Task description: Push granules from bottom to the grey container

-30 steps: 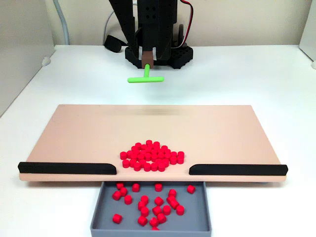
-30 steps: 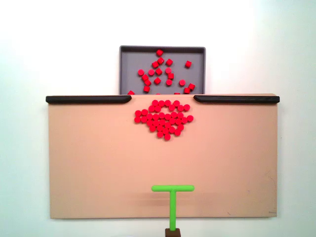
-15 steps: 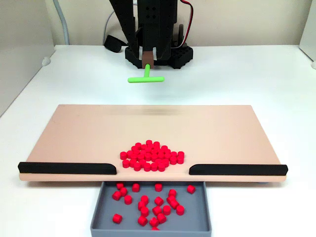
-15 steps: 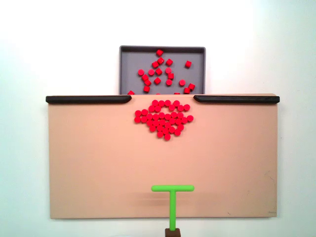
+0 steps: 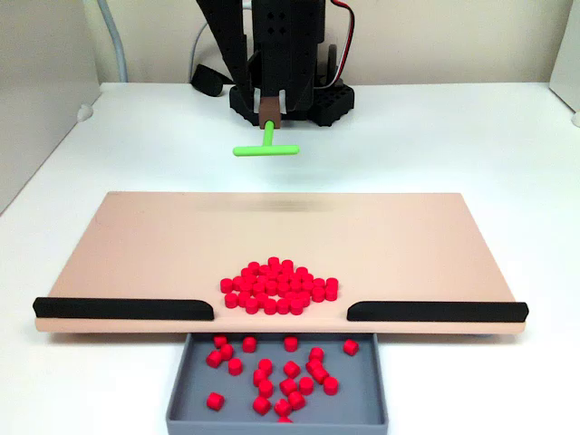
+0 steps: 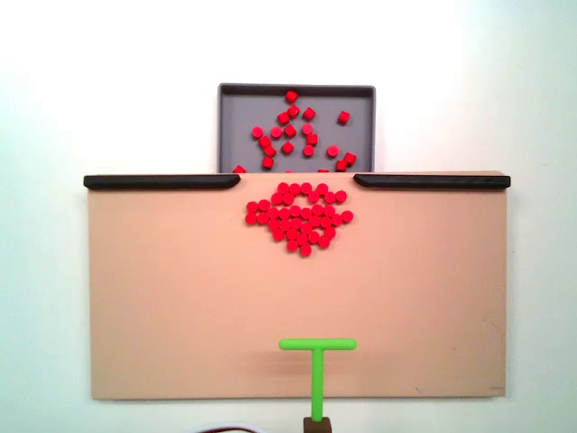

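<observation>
Fixed view: granules (image 6: pixel 298 217) sitting clustered on board (image 6: pixel 180 298) by gap between black strips (image 6: pixel 162 181); others lying in grey container (image 6: pixel 236 126). Gripper grip state unclear, green T-pusher (image 6: pixel 317 361) hanging behind pile. Roughly half remaining.

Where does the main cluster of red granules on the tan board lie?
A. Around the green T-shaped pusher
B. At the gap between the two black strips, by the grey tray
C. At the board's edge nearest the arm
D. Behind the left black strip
B: the granules bunch at the gap between the black strips, next to the grey tray.
</observation>
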### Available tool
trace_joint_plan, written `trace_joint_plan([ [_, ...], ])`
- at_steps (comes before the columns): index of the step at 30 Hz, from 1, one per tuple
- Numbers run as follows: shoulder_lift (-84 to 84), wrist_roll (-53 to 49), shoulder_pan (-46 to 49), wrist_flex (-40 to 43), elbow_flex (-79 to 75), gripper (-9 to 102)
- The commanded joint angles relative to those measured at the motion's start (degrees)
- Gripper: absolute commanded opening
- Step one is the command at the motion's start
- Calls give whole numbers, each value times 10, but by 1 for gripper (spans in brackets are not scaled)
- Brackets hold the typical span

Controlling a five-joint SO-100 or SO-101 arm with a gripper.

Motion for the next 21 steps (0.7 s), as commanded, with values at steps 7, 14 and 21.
trace_joint_plan([
  [7,11,-8,1,-4,-7,0],
  [14,12,-9,-2,-4,-7,0],
  [21,14,-9,-5,-4,-7,0],
])
